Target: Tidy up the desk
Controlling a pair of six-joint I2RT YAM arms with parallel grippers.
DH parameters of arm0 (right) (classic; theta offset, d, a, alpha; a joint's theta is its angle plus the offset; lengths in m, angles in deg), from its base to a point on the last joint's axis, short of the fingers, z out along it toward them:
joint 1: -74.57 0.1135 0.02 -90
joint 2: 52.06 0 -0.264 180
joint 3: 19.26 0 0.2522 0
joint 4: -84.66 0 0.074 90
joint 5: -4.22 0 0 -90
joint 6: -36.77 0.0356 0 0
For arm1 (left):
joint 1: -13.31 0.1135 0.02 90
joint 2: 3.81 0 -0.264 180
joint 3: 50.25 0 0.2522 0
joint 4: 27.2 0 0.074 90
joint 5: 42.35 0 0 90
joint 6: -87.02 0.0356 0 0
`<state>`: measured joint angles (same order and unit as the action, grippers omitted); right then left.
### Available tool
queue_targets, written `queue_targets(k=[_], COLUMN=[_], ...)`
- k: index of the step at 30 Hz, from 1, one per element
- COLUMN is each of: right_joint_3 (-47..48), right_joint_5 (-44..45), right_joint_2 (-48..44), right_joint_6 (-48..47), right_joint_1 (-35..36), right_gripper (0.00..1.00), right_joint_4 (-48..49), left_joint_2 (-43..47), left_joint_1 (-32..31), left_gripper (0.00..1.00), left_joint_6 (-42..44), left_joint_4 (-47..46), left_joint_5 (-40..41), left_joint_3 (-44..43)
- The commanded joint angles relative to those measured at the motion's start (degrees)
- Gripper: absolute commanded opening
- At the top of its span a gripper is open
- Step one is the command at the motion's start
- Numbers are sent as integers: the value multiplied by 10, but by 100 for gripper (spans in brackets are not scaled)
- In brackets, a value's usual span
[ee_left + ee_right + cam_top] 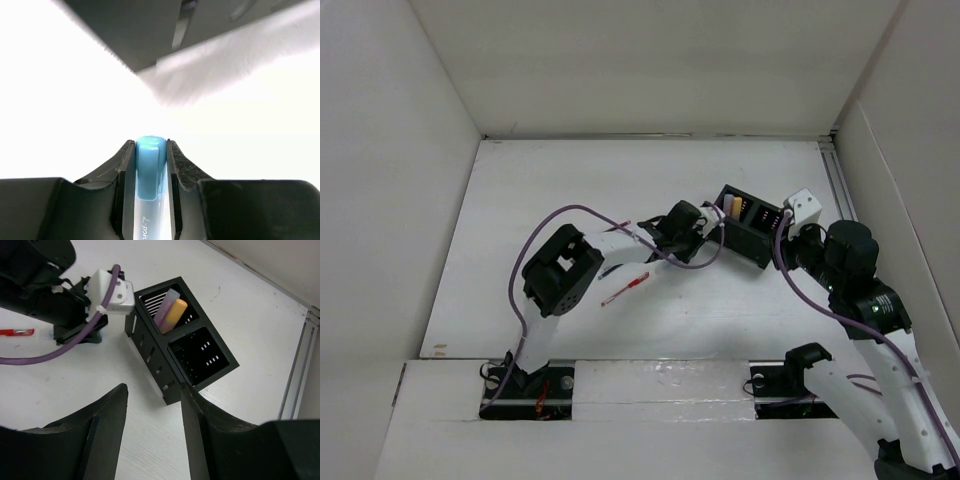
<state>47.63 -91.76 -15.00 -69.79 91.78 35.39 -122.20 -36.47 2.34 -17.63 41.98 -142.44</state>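
Tabletop [570,200]: white, spans the scene under both arms; judged rigid, fixed, not graspable.
Organizer box [190,350]: black, right of centre; probably light, take by a wall.
Right hand [153,390]: spread, near box.
Left hand [150,146]: pinching blue-capped pen [149,170], likely slippery.
Red pen [625,289]: lies loose, centre.

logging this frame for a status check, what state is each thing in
left gripper: shut on the blue pen
blue pen: held, not yet in the organizer
right gripper: open, empty
organizer: upright, one compartment holding two items, the other empty
red pen: lying loose on the desk
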Motion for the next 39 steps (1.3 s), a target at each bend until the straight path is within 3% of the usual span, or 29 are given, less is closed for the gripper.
queue_targets(k=[1, 7, 12, 15, 31, 39], right_joint_3=[5, -7, -12, -13, 18, 29], right_joint_5=[-1, -14, -15, -8, 10, 18], right_joint_2=[0, 23, 29, 25, -59, -85], right_joint_6=[-2, -3, -4, -1, 17, 2], right_joint_1=[-4, -10, -10, -10, -10, -10], right_gripper=[52, 52, 52, 51, 51, 51], right_joint_4=[39, 88, 103, 104, 16, -32], left_joint_2=[101, 242, 251, 202, -9, -98], left_joint_1=[-2, -2, 4, 4, 4, 4], left_gripper=[0, 0, 0, 0, 0, 0], left_joint_6=[-15, -26, -94, -152, -280, -291], left_joint_4=[10, 62, 75, 30, -226, -270], left_joint_5=[25, 51, 36, 2, -11, -13], left_joint_3=[23, 8, -72, -169, -296, -376])
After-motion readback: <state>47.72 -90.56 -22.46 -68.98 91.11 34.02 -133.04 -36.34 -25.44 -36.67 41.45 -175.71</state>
